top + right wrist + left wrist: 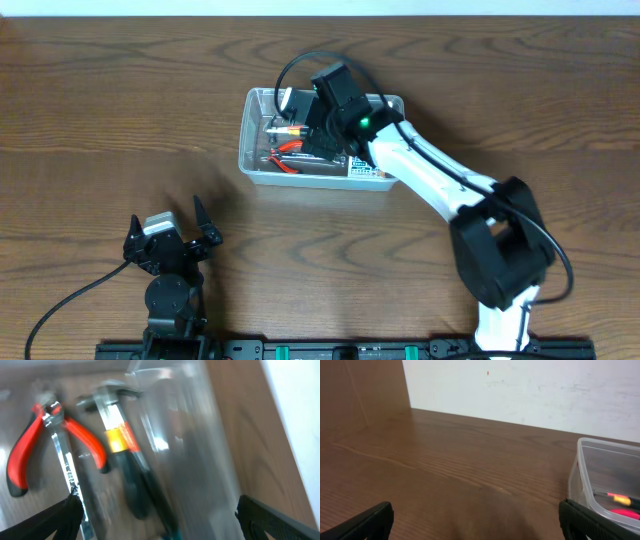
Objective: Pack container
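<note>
container [250,165]: clear plastic tub, shallow, with rounded corners and a rim; it stands on the surface past the middle, on the far side from the arm bases
surface [100,100]: brown wood grain
contents, left part: red-handled pliers [30,455] lie flat on the tub floor with their handles spread
contents, across the pliers: a flat metal tool [67,472] runs lengthwise between the two red handles; the blur hides what kind it is
contents, beside the pliers: a small hammer [120,440] with a metal head, a yellow band and a dark handle lies close along the pliers, toward the far wall in the overhead view
contents, near right corner: a blue-and-white box [368,170] sits against the wall, partly hidden by the white arm
right end effector [159,505]: hangs over the inside of the container, above the hammer and pliers; its fingers are spread wide with nothing between them, and whether it touches any tool cannot be told
left end effector [170,238]: raised over bare wood near its base, well apart from the tub and to the left of it; its fingers stand apart and hold nothing
left wrist view: the near corner of the container shows at the right edge, with the yellow band and a bit of red visible through its open top
</note>
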You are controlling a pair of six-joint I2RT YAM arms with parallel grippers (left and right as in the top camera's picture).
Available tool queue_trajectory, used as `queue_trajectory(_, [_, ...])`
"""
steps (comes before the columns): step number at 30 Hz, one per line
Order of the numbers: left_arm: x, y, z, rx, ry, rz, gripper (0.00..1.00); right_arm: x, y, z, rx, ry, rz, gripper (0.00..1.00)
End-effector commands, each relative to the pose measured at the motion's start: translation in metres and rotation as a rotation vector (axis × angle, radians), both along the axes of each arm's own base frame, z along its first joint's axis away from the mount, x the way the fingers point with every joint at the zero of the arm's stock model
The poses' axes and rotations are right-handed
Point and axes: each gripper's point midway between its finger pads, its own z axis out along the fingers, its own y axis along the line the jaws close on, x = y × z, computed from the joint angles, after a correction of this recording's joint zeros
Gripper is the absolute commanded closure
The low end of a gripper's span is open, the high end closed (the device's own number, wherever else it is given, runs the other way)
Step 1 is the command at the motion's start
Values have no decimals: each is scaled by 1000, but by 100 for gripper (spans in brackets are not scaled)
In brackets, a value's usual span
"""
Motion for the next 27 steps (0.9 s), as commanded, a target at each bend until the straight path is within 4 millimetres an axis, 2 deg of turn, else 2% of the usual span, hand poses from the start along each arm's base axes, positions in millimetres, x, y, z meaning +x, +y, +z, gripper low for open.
queue_trajectory(1, [-2,3,-17,9,49,16,2,8,-34,100,217,-94,-313,3])
queue_trajectory(4, [-2,3,-17,9,49,16,2,-1,-68,129,304,-65,-446,4])
queue_trajectory(7, [-2,3,-17,9,49,16,2,-10,-103,141,346,-20,-570,4])
queue_trajectory(13, [-2,3,-17,9,49,16,2,-27,-168,150,279,-2,-702,1])
queue_trajectory(15, [-2,3,-17,9,49,16,2,-34,-187,164,280,-30,-740,1])
queue_trajectory(18, [-2,3,-16,9,48,16,2,-50,-195,204,345,-113,-722,1])
queue_trajectory(21, [-2,3,-17,9,49,16,2,-78,-188,255,396,-236,-621,1])
queue_trajectory(24, [-2,3,-17,9,49,16,2,-123,-180,308,493,-350,-514,1])
queue_trajectory(27, [-2,3,-17,9,49,16,2,-169,-172,344,600,-404,-402,1])
